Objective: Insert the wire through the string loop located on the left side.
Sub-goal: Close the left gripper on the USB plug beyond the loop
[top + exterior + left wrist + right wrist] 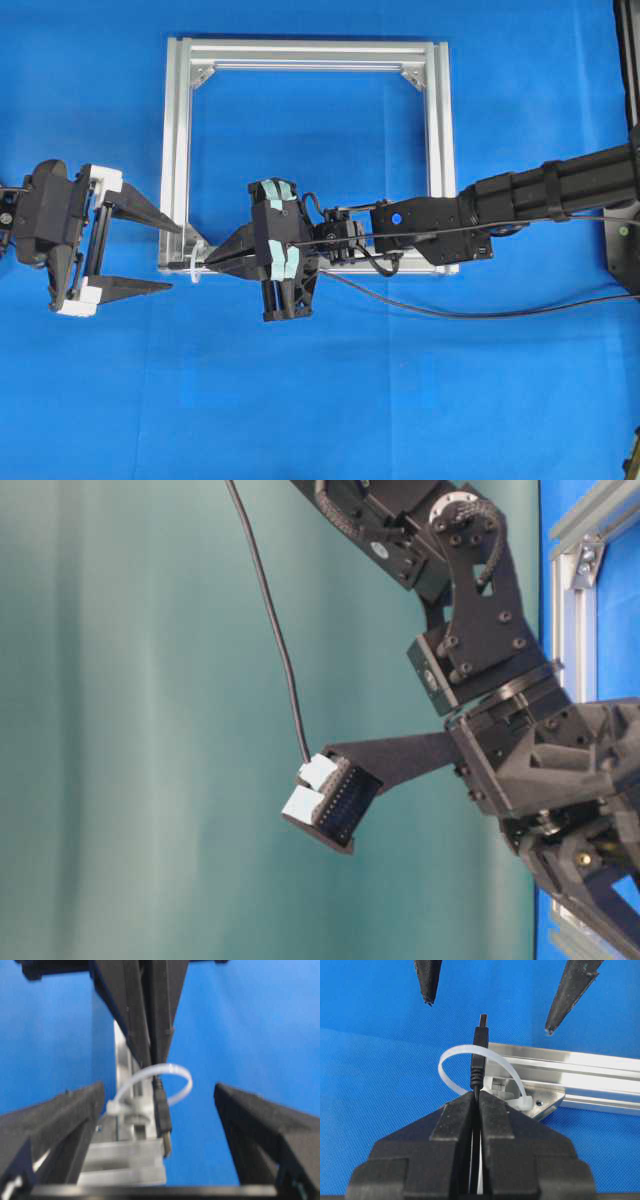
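The wire is a thin black cable ending in a black plug with a metal tip. My right gripper is shut on it just behind the plug. The plug passes through the string loop, a small whitish band at the frame's near-left corner. In the left wrist view the plug pokes out of the string loop toward the camera. My left gripper is open, one finger on each side of the plug and clear of it. From overhead, the left gripper faces the right gripper.
The square aluminium frame lies flat on the blue cloth. The slack wire trails right beside the right arm. In the table-level view the arm's own camera cable runs down to the arm's taped block.
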Available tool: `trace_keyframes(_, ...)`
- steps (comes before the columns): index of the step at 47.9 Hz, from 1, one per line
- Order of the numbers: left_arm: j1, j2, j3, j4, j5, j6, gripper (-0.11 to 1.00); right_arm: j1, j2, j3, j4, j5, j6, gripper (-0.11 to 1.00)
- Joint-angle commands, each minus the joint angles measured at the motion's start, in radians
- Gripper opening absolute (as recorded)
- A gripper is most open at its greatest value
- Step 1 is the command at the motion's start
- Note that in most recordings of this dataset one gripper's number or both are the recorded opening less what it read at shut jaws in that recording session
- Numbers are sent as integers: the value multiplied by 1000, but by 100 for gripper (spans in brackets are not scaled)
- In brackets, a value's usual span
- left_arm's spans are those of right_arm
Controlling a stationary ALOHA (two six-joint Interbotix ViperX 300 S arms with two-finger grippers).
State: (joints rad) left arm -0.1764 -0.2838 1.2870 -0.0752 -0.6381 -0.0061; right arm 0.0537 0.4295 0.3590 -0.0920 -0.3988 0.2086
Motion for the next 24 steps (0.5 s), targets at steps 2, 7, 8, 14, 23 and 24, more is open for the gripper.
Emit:
trace_keyframes(2,-5,26,-25,3,-3,0,85,-3,-18,-20,-2,-5,0,0)
trace_keyframes(7,-5,86,-37,2,-3,-2,85,-5,-18,-20,-2,-8,0,0)
trace_keyframes(8,-5,98,-40,2,-3,-2,85,-5,-18,-21,-2,-8,0,0)
trace_keyframes(14,-5,163,-49,2,-3,-2,84,-5,-20,-18,-2,-3,0,0)
trace_keyframes(23,-5,163,-54,2,-3,-2,83,-3,-18,-18,-2,-3,0,0)
trace_keyframes(24,-5,163,-54,2,-3,-2,83,-5,-20,-18,-2,-3,0,0)
